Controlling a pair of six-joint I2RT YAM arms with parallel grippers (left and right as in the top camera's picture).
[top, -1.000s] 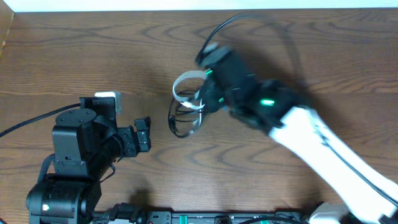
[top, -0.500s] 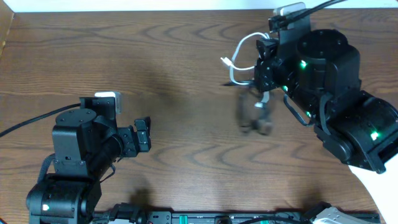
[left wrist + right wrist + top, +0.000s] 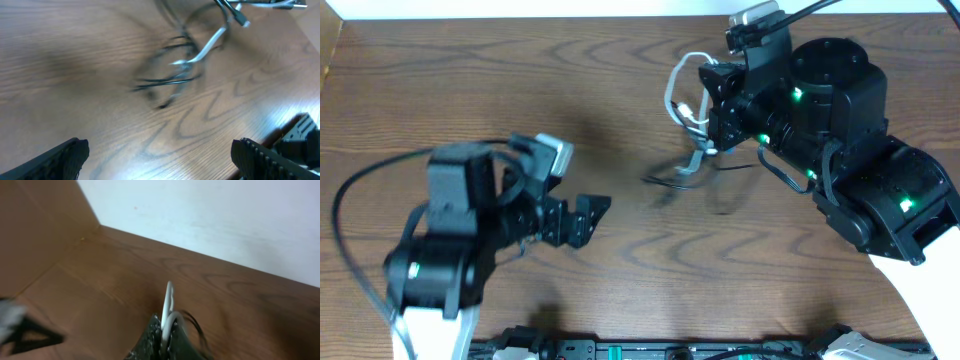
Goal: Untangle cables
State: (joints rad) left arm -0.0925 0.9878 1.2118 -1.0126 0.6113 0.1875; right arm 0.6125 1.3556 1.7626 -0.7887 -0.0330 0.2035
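My right gripper is shut on the white cable and holds it above the table at the back right. The white cable stands up between the shut fingers in the right wrist view. The black cable hangs below it, blurred, still tangled with a white strand. In the left wrist view the black cable and white cable lie ahead of my left gripper, which is open and empty. In the overhead view the left gripper is left of the cables.
The brown wooden table fills the view. A white wall runs along its far edge. A raised wooden side edge stands at the far left. A black rail lies along the front edge.
My right gripper moved from the table's middle to the back right, lifting the white cable with the black one trailing. My left arm turned and reached right toward the cables.
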